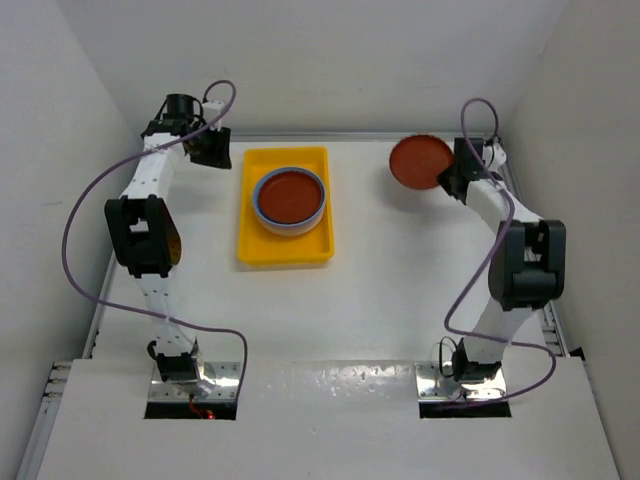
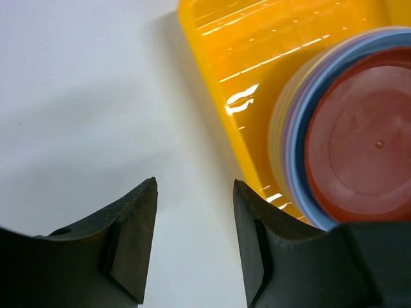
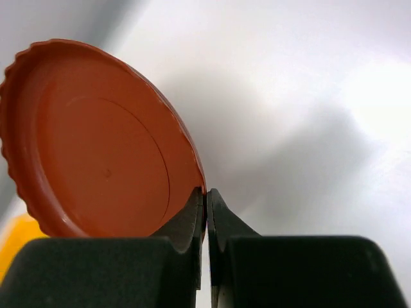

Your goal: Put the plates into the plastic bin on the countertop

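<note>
The yellow plastic bin [image 1: 250,250] lies on the white countertop [image 1: 380,280] at the back left. It holds a stack of plates [image 1: 290,198] with a dark red one on top [image 2: 366,135] and a light blue rim below it. My left gripper [image 1: 215,150] hovers just left of the bin [image 2: 257,58], open and empty [image 2: 194,192]. At the back right, a second dark red plate [image 1: 418,162] is tilted up off the surface. My right gripper [image 1: 452,172] is shut on its right rim [image 3: 207,192], with the plate's [image 3: 96,141] upper face facing the wrist camera.
White walls close in the back and both sides. Metal rails [image 1: 100,320] run along the countertop edges. A corner of the yellow bin [image 3: 16,240] shows at the lower left of the right wrist view.
</note>
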Controlling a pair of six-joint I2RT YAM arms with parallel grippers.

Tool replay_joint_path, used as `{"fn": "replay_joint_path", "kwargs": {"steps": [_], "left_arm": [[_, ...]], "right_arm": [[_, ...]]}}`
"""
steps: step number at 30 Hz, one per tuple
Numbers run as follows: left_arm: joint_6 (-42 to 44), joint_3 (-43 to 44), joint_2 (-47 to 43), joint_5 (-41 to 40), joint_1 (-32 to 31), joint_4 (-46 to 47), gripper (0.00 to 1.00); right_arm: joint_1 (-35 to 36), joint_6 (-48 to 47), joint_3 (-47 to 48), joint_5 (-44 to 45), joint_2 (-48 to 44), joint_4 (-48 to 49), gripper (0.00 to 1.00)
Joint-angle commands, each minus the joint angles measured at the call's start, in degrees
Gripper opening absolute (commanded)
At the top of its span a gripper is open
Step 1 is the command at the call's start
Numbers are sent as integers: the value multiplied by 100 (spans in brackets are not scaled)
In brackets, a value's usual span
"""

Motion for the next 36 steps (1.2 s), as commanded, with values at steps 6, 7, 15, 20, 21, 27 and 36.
{"fn": "replay_joint_path", "kwargs": {"steps": [6,7,15,20,21,27,36], "left_arm": [[-71,67,-316,4,304,4,55],[-71,67,-316,4,304,4,55],[34,-239,-430,4,409,4,55],[96,-424,-430,57,461,4,55],[96,-425,-482,57,462,4,55],[96,-538,-483,110,462,4,55],[96,-539,-483,171,462,4,55]], "right_arm": [[1319,-606,1042,-1183,-546,381,0],[1738,-659,1269,-1246,-345,127,0],[2919,-2090,5414,-1880,2151,-2897,0],[3060,-2153,5002,-1486,2094,-2269,0],[3078,-2171,4789,-1432,2039,-2049,0],[3148,-2461,5156,-1229,2285,-2495,0],[3271,-2523,4708,-1247,2390,-2425,0]]}}
